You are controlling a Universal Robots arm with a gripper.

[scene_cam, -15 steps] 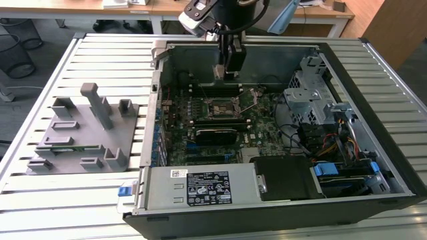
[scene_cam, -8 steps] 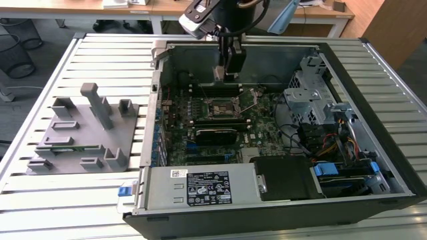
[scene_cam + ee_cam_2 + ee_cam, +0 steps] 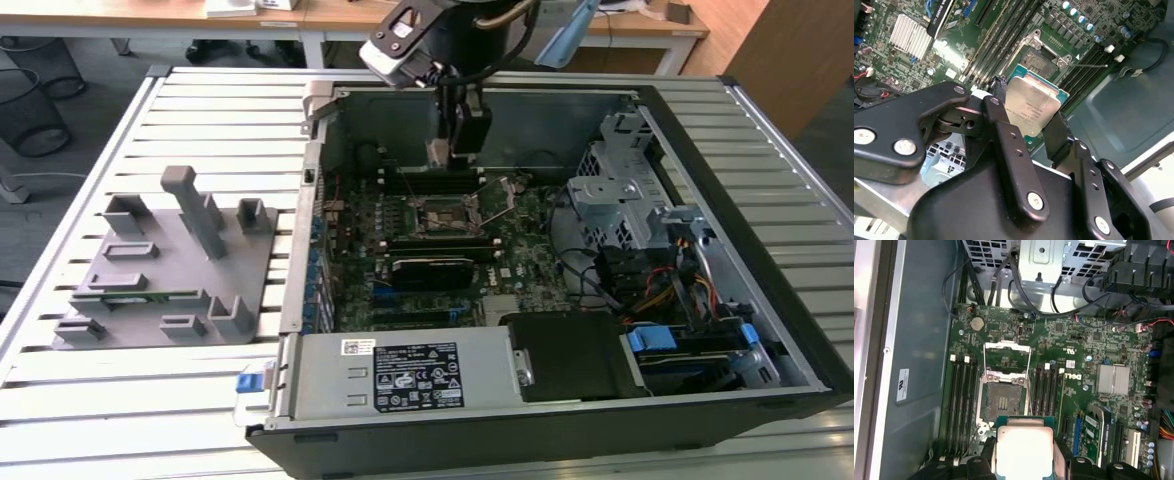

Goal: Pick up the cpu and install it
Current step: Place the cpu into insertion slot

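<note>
I see a pale slatted table (image 3: 134, 400) carrying an open computer case (image 3: 534, 442), with a grey holder tray (image 3: 144, 266) beside it on the exterior view's left.

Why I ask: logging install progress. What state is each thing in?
cpu: clamped in the hand, above the motherboard, not seated.
hand: shut on the cpu.
socket: empty, metal frame swung open.
computer case: open, insides exposed.
</note>
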